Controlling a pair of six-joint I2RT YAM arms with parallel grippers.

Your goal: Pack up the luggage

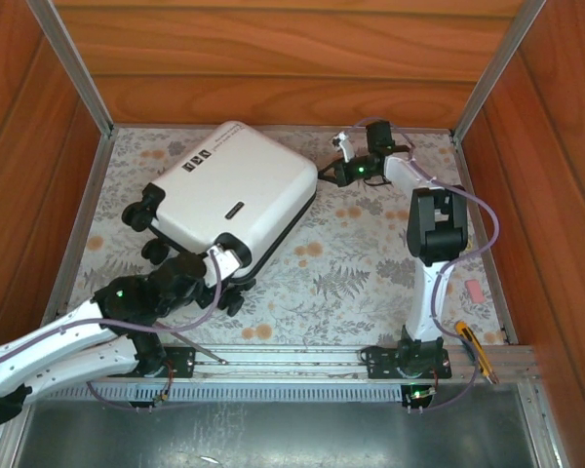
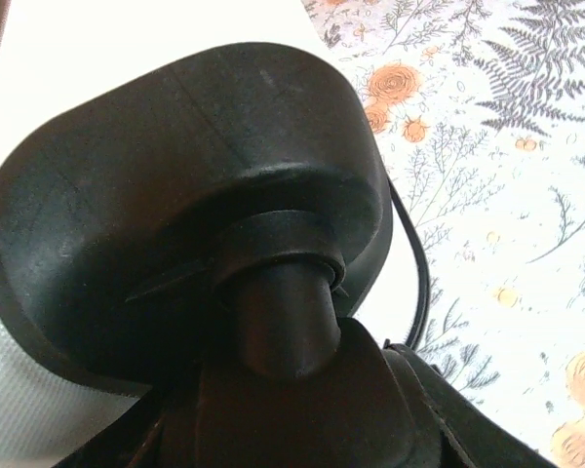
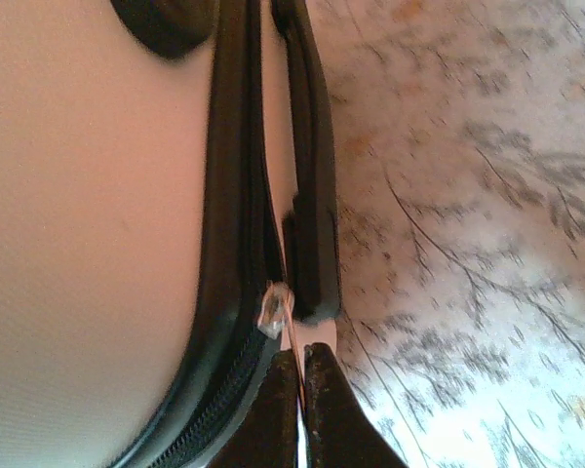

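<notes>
My right gripper (image 3: 294, 363) has its fingers pressed together at the zipped seam of the luggage (image 1: 236, 190), and a thin pale tab from the zipper pull (image 3: 273, 312) seems to run in between them, though the close view is too blurred for me to be sure. My left gripper (image 1: 226, 261) sits at the near wheel corner, with the black wheel housing (image 2: 175, 195) right against its camera; I cannot tell how its jaws stand. The white case lies flat and askew on the floral table cover (image 1: 370, 283), left of centre, wheels toward the left arm
</notes>
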